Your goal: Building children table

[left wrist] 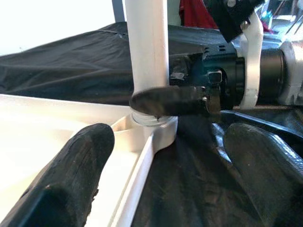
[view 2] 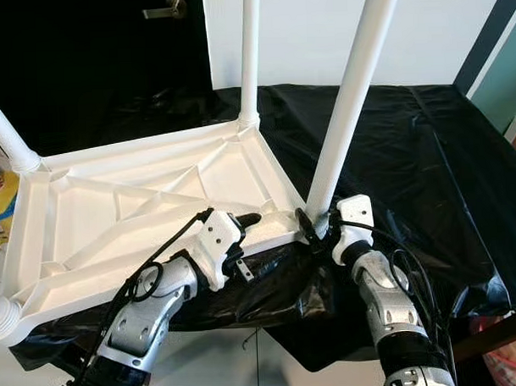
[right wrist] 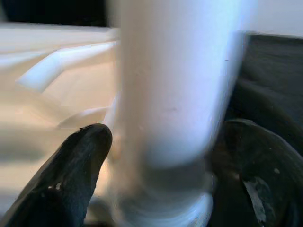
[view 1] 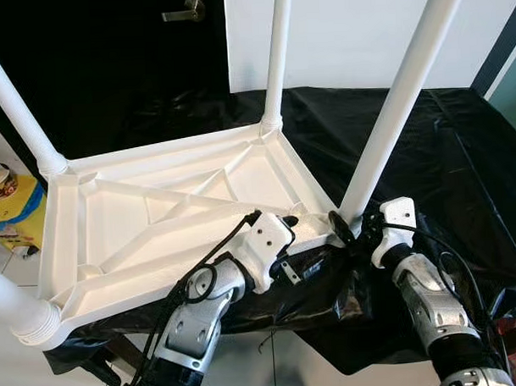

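Note:
A white plastic children's table (view 1: 115, 240) lies upside down on a black sheet, its ribbed underside facing up and its legs pointing upward. My right gripper (view 1: 348, 228) is at the base of the near right leg (view 1: 399, 95), open around it just above the socket; in the right wrist view the leg (right wrist: 170, 94) stands between the fingers (right wrist: 71, 175). My left gripper (view 1: 295, 222) is open beside that same corner. In the left wrist view its fingers (left wrist: 71, 170) straddle the table's rim (left wrist: 142, 175), one over the white underside and one over the sheet.
Other legs stand at the far middle (view 1: 276, 57), far left (view 1: 18, 108) and near left (view 1: 16, 307). The black sheet (view 1: 460, 160) stretches to the right. A yellow bag (view 1: 17, 214) lies at the left edge. A dark door with a handle (view 1: 184, 11) is behind.

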`<state>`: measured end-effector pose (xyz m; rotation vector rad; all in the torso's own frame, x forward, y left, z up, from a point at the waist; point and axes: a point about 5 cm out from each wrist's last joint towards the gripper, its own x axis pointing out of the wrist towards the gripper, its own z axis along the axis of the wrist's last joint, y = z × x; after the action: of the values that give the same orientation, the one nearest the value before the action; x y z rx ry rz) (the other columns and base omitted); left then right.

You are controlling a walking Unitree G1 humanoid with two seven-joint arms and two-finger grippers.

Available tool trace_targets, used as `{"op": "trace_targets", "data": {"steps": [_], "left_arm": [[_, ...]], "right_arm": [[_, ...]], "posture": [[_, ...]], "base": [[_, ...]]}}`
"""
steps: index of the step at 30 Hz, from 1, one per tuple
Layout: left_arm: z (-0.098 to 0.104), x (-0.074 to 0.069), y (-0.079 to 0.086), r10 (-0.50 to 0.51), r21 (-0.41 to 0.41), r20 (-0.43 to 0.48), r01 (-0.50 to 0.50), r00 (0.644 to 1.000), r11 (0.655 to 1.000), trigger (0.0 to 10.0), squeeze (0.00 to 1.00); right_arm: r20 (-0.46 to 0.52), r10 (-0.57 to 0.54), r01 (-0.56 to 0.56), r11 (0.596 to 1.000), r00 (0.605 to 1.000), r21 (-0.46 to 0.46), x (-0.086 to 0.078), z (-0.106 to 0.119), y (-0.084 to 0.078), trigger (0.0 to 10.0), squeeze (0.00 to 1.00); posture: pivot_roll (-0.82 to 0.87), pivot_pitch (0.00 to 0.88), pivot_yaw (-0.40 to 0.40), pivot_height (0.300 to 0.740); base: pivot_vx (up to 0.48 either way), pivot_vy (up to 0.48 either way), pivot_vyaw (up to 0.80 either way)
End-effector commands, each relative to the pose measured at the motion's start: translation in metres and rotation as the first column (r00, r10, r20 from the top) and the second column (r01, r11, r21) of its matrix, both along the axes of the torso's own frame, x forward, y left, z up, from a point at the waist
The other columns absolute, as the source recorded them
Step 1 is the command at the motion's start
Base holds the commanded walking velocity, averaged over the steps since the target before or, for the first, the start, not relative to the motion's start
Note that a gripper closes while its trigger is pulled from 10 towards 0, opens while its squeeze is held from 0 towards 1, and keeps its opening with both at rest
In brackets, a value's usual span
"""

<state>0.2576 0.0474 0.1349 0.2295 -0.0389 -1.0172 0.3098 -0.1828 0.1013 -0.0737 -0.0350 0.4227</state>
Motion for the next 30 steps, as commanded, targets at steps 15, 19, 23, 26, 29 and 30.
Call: {"op": "trace_targets", "data": {"steps": [15,19,23,26,29,30], "left_arm": [[-0.012,-0.003,0.000,0.044,0.055,0.013,-0.045,0.999,0.997,10.0,0.00],[-0.013,-0.004,0.000,0.043,0.059,0.017,-0.044,0.999,0.997,10.0,0.00],[-0.013,-0.004,0.001,0.039,0.062,0.023,-0.040,0.999,0.997,10.0,0.00],[-0.013,-0.004,0.000,0.037,0.063,0.024,-0.038,0.999,0.997,10.0,0.00],[-0.013,-0.003,-0.001,0.035,0.062,0.026,-0.036,0.999,0.997,10.0,0.00],[-0.013,-0.003,-0.001,0.035,0.062,0.026,-0.036,0.999,0.997,10.0,0.00]], "right_arm": [[-0.021,0.183,-0.184,0.977,0.983,-0.104,0.026,0.014,0.001,0.0,0.00],[-0.036,0.195,-0.198,0.974,0.980,-0.108,0.025,0.009,-0.001,0.0,0.00],[-0.069,0.182,-0.189,0.976,0.981,-0.110,0.023,0.001,-0.009,0.0,0.00],[-0.080,0.168,-0.176,0.979,0.983,-0.101,0.022,-0.001,-0.011,2.9,0.00],[-0.095,0.125,-0.133,0.988,0.988,-0.076,0.021,-0.006,-0.014,10.0,0.00],[-0.095,0.125,-0.133,0.988,0.988,-0.076,0.021,-0.006,-0.014,10.0,0.00]], "posture": [[-0.01,0.000,-0.075,0.740],[-0.01,0.000,-0.077,0.740],[-0.01,0.000,-0.077,0.740],[-0.02,0.000,-0.076,0.740],[-0.02,0.000,-0.076,0.740],[-0.02,0.000,-0.076,0.740]], "base": [[0.000,0.000,0.00],[0.000,0.000,0.00],[0.000,0.000,0.00],[0.000,0.000,0.00],[0.000,0.000,0.00],[0.000,0.000,0.00]]}}
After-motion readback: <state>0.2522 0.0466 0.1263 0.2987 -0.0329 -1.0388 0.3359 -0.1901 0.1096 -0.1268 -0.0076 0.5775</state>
